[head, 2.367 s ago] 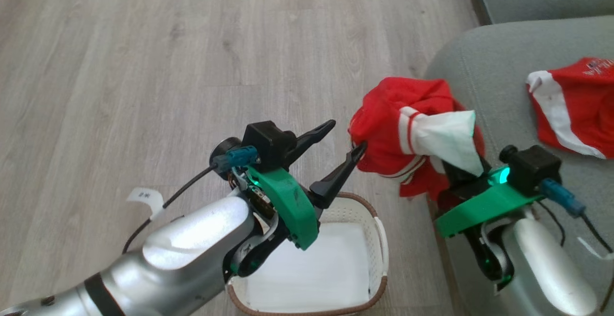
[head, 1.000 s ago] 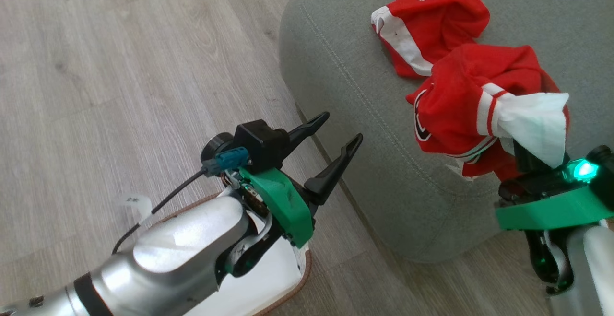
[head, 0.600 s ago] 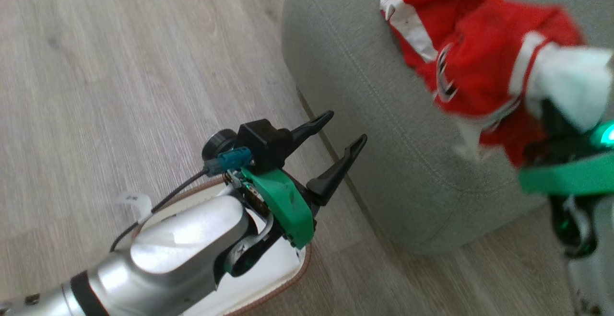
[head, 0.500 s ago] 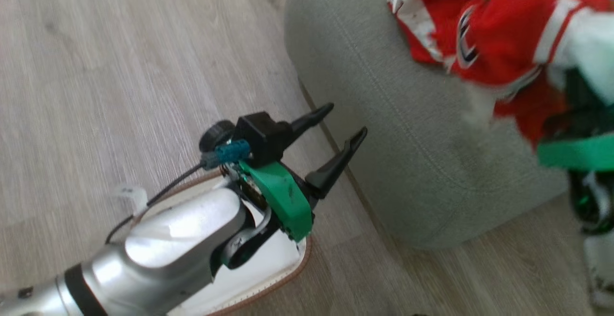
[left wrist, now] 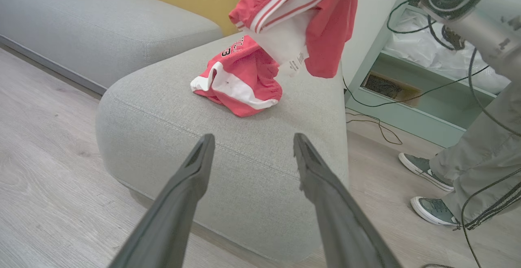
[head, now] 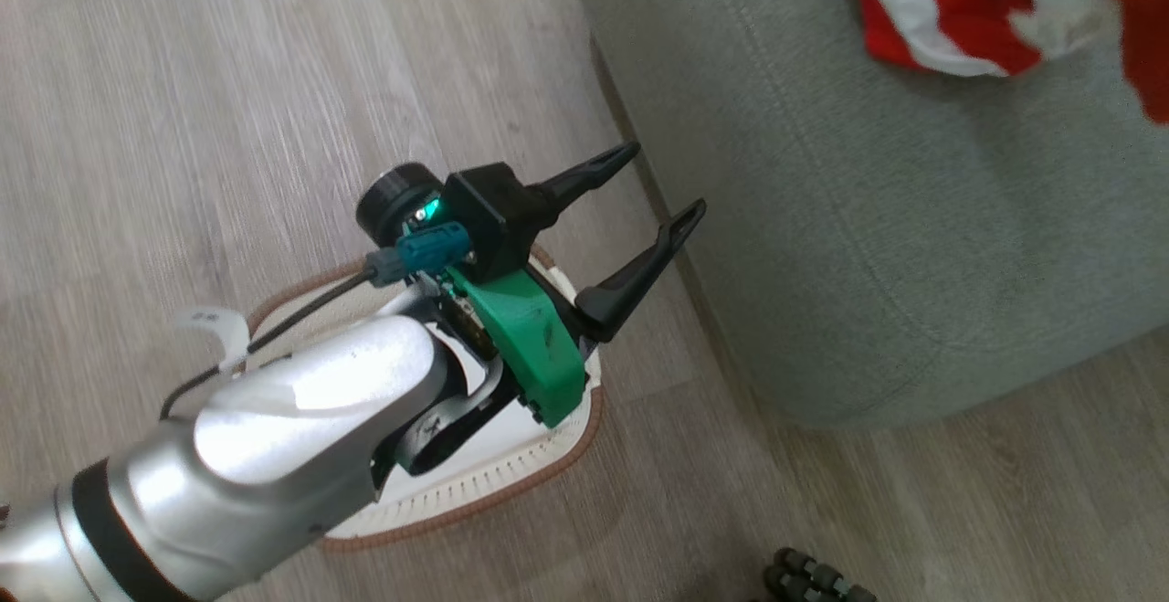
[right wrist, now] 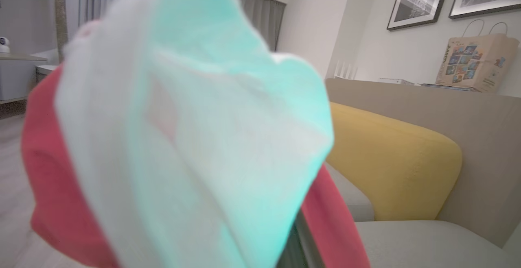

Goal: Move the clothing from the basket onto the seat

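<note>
In the head view my left gripper (head: 665, 180) is open and empty, held above the cream basket (head: 548, 479), which my forearm mostly hides. In the left wrist view that gripper (left wrist: 252, 142) points at the grey-green seat (left wrist: 228, 146). One red and white piece of clothing (left wrist: 240, 81) lies crumpled on the seat (head: 868, 218) and shows at the head view's top right (head: 922, 17). A second red garment with white stripes (left wrist: 301, 11) hangs above the seat. It drapes over my right gripper, which is shut on it. White and red fabric (right wrist: 195, 138) covers the fingers (right wrist: 290, 247).
A person's legs and shoes (left wrist: 468, 170) stand right of the seat, near cables and a pale green shelf (left wrist: 407, 109). A yellow cushion (right wrist: 390, 166) and a second grey sofa section (left wrist: 101, 28) lie behind. Wood floor (head: 228, 81) spreads to the left.
The head camera has swung. My right gripper carried the hanging garment further over the seat and left the head view's upper right. My left gripper stayed open above the basket.
</note>
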Robot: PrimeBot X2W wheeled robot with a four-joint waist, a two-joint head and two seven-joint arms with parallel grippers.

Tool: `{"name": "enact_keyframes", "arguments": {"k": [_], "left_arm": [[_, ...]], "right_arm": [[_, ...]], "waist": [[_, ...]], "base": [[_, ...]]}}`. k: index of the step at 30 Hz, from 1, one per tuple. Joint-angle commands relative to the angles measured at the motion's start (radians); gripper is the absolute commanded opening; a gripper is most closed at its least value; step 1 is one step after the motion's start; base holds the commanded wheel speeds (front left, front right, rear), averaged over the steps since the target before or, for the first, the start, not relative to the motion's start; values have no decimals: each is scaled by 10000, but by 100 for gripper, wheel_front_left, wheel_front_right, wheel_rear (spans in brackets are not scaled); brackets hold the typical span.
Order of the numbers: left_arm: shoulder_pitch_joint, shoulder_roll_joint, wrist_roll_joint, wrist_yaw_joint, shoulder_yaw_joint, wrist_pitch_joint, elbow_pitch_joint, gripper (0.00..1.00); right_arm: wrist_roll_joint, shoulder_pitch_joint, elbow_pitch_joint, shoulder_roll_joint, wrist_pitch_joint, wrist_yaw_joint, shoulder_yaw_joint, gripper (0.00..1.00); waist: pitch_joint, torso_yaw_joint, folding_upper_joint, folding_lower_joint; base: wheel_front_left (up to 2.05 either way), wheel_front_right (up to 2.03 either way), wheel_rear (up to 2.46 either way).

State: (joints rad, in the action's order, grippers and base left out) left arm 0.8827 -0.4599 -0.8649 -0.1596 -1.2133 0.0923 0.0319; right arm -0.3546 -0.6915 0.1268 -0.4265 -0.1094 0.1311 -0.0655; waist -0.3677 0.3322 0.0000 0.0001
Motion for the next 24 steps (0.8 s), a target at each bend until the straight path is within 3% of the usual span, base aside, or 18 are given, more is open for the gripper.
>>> {"name": "enact_keyframes", "arguments": {"k": [1, 17, 24], "left_arm": [[536, -234, 118, -23, 424, -68, 364, 100], [1374, -449, 376, 69, 500, -508, 809, 100], [1432, -426, 384, 127, 495, -441, 743, 100]], "right_arm": [[-75, -433, -40, -403, 44, -4, -121, 0], [289, -2771, 3806, -1863, 488, -4, -599, 0], [-44, -3252, 4984, -1985, 1391, -4, -348, 0]], "waist": [[-423, -187, 0, -1], [-2460, -1080, 0, -1], [-2872, -1467, 0, -1]], "base": [[0, 0, 0], [0, 0, 0], [0, 0, 0]]}}
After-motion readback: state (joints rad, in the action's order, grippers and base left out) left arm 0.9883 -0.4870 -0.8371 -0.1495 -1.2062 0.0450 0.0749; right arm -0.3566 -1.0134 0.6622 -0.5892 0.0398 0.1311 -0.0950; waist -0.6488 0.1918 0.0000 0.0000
